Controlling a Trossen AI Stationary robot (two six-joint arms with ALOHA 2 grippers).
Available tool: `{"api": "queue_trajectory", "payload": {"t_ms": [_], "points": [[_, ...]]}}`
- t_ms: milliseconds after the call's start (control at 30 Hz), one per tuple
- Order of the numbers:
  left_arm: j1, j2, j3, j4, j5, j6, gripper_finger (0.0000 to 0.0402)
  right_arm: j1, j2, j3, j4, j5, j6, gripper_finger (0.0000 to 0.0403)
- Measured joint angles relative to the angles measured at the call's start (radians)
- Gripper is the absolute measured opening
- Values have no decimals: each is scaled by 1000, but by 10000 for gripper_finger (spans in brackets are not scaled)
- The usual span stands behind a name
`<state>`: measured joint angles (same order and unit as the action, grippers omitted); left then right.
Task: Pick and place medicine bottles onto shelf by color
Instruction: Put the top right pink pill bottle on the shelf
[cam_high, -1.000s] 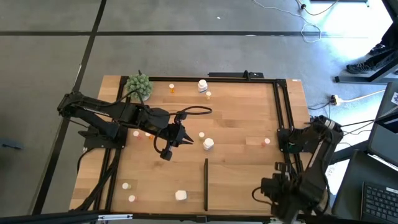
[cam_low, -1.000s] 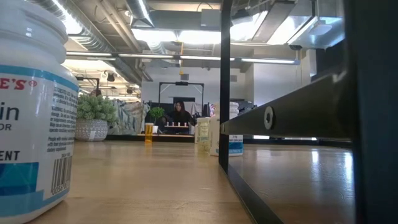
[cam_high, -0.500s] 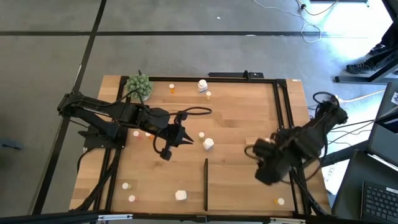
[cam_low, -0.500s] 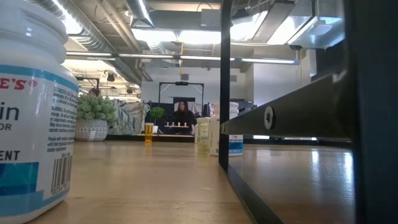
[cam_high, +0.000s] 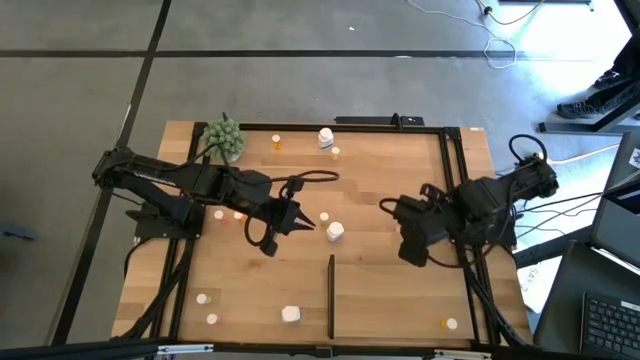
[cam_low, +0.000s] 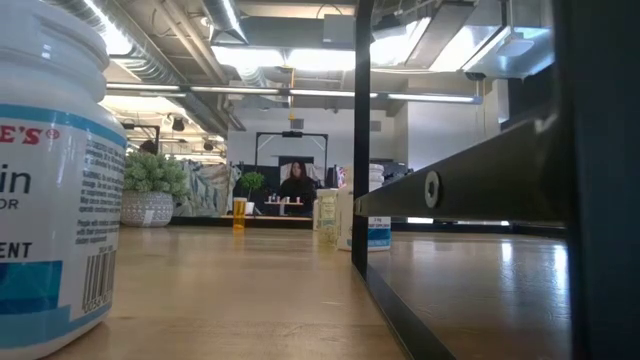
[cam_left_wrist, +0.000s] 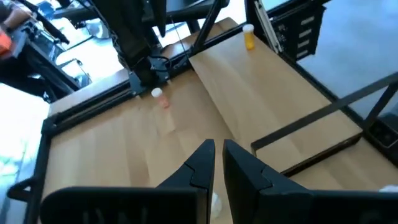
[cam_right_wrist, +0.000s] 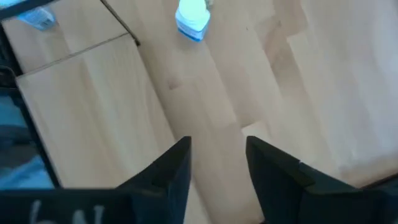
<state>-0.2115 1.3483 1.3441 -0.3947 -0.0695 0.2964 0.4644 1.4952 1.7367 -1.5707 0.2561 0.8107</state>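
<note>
Starting on the left, the left gripper (cam_high: 300, 222) hangs over the middle of the table (cam_high: 380, 180) with its 2 fingers almost shut and nothing between them. A tiny white bottle (cam_high: 324, 216) stands just beside its tip, and a chunkier white bottle (cam_high: 334, 232) is near it, a bit farther on. 2 small bottles (cam_high: 219, 214) sit close under the left arm. Near the far edge are the green plant ball (cam_high: 224, 139), an orange bottle (cam_high: 277, 142) and a white bottle (cam_high: 326, 137). 3 white bottles (cam_high: 290, 314) lie by the near edge.

Next comes the shelf (cam_high: 395, 295), with its thin black strip (cam_high: 331, 295) on its left side. 1 orange bottle (cam_high: 450, 323) stands on the shelf's near right corner.

On the right, the right gripper (cam_high: 408, 226) hangs over bare wood, with a white bottle a bit ahead of it. Its fingers are partly open and hold nothing.
</note>
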Motion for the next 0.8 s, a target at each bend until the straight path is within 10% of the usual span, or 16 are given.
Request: {"api": "queue_trajectory", "payload": {"t_ms": [467, 800], "points": [[146, 0, 0, -341, -22, -549, 27, -201, 0, 0, 144, -10, -498, 154], [209, 0, 0, -391, -18, -662, 27, -342, 1, -90, 262, -177, -763, 154]]}}
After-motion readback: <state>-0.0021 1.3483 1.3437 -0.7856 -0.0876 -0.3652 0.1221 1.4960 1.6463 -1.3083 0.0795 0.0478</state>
